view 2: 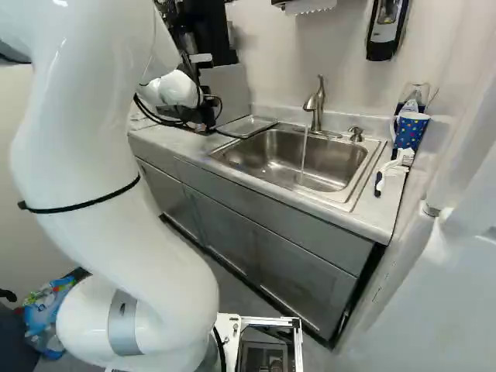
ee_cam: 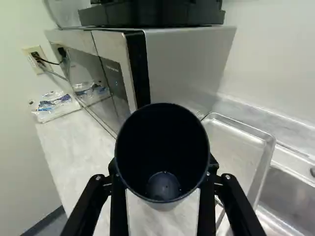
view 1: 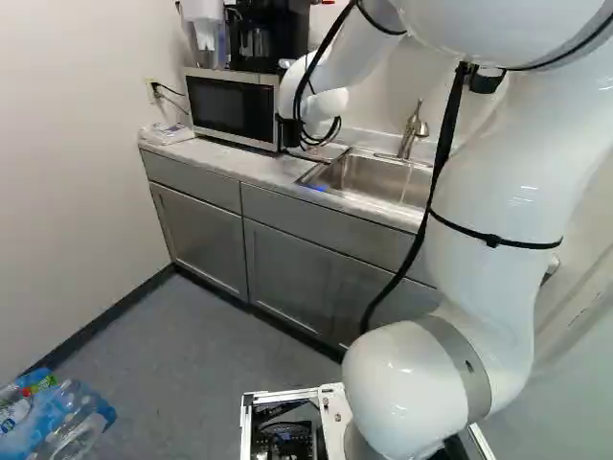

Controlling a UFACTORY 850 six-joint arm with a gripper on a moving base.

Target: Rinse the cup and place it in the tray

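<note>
Round, deep cup (ee_cam: 162,128): interior is near-black. Cylindrical mug (view 2: 408,133): is blue with multicoloured dots. Rectangular metal tray (ee_cam: 234,147): is silver. Boxy microwave (view 1: 228,107): is silver and black. Panelled cabinets (view 1: 199,235): are plain grey. Flat countertop (ee_cam: 78,142): is whitish, mottled grey.

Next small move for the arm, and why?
I'd ease the gripper sideways, away from the microwave and toward the tray. It has the cup pinched between both fingers, but the cup seems short of the tray's middle. The sink lies beyond, water running, so this suits either step; I can't tell whether it's rinsed.
</note>
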